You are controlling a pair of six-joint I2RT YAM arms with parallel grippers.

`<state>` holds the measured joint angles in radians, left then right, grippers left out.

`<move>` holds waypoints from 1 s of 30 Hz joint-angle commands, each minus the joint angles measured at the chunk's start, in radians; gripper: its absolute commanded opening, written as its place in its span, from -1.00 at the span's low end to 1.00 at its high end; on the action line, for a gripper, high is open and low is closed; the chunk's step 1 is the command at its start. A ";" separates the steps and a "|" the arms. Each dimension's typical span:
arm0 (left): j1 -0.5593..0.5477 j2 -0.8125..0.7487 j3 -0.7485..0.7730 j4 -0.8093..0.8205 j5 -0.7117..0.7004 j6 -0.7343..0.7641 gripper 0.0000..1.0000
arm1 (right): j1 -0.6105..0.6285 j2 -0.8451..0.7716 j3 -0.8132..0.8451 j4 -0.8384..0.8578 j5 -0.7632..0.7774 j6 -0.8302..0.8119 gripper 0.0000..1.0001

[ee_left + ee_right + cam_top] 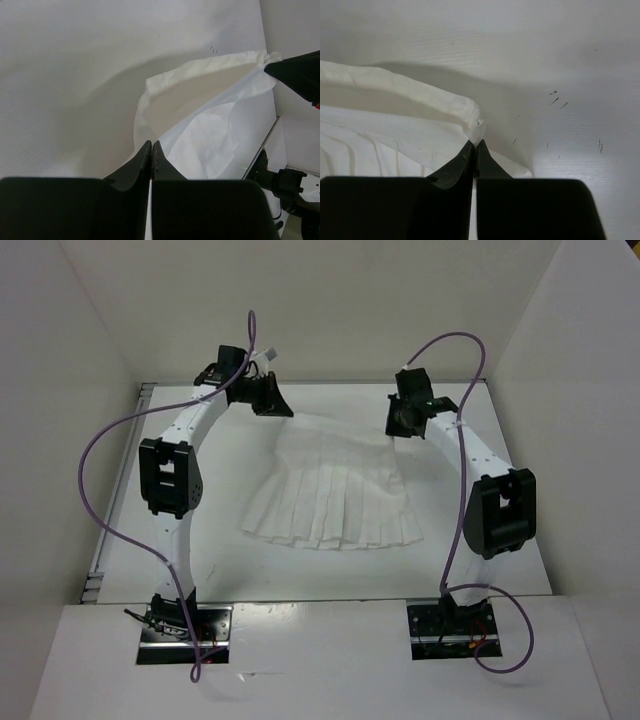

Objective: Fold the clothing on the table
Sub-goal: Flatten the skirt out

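Count: one garment, one table, two arms, two claws, both mine.

Left claw (151,145): fingers pressed together, no gap at the tips. Pinched on the far-left corner of the clothing (335,495); a white sliver of cloth shows between the fingers lower down.

Right claw (475,144): fingers together too, clamped on the far-right corner, with the stitched hem corner right at the tips.

The clothing is a single white pleated piece, around the middle of the table (230,560). Its far edge is lifted off the surface and strung between my two claws, with a shadow under it in both wrist views. The near part lies flat, fanning wider toward my bases. The near hem is on the table, well short of the near edge. The pleats run far-to-near, and they're too fine for me to count reliably.

From the left wrist view, the raised band sags slightly and runs across to the black tip of the right claw.

Other items: two purple cables (95,465), one looping off each arm. Two dark base plates (185,632) at the near edge. A handful of small dark specks (555,100) on the tabletop just past the right claw.
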<state>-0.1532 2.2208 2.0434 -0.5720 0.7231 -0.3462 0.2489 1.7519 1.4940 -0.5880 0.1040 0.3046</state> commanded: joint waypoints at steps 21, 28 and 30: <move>-0.039 -0.363 -0.487 0.050 -0.027 0.019 -0.95 | -0.008 -0.269 -0.150 -0.118 -0.053 0.018 -1.00; -0.039 -0.104 -0.070 -0.037 -0.139 0.016 -0.95 | -0.008 -0.140 -0.003 -0.029 0.020 0.008 -1.00; -0.028 -0.073 0.057 -0.087 -0.166 0.026 -0.95 | -0.008 -0.126 0.038 -0.018 0.020 0.008 -1.00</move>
<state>-0.2020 2.1227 1.9434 -0.5877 0.6228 -0.3420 0.2481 1.6371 1.4361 -0.6697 0.0677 0.3237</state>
